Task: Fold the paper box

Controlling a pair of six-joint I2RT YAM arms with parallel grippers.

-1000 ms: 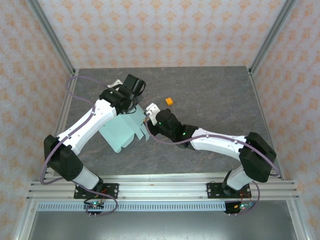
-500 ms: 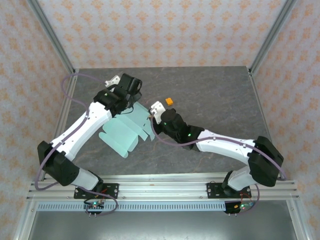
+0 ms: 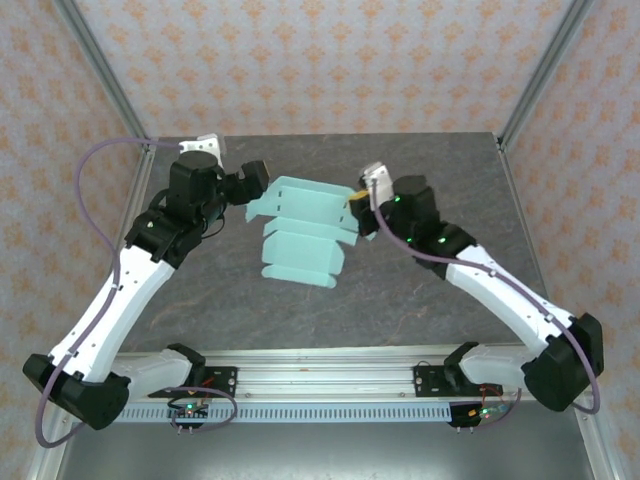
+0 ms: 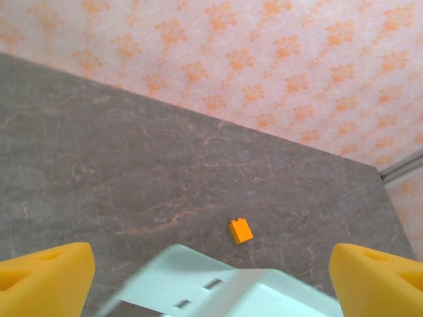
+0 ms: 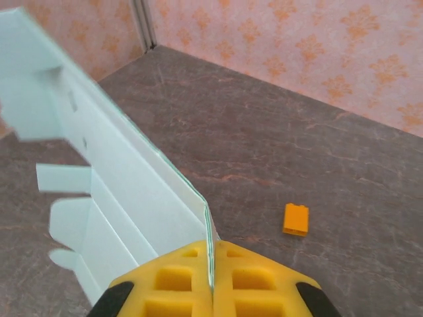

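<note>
Between the closed yellow fingers (image 5: 173,281) of the right gripper (image 3: 358,200), the pale mint-green die-cut card paper box (image 3: 300,235) is hanging by one edge above the grey table (image 3: 440,180), barely creased. The left gripper (image 3: 254,182) is gaping open at its far end. Folding is seemingly only beginning.

The paper box (image 4: 221,290) is blurred, cropped by the bottom edge.

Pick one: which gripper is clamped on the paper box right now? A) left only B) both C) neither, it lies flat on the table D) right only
D: in the right wrist view the right gripper is shut on the edge of the paper box, while the left gripper stands wide open in the left wrist view.
</note>
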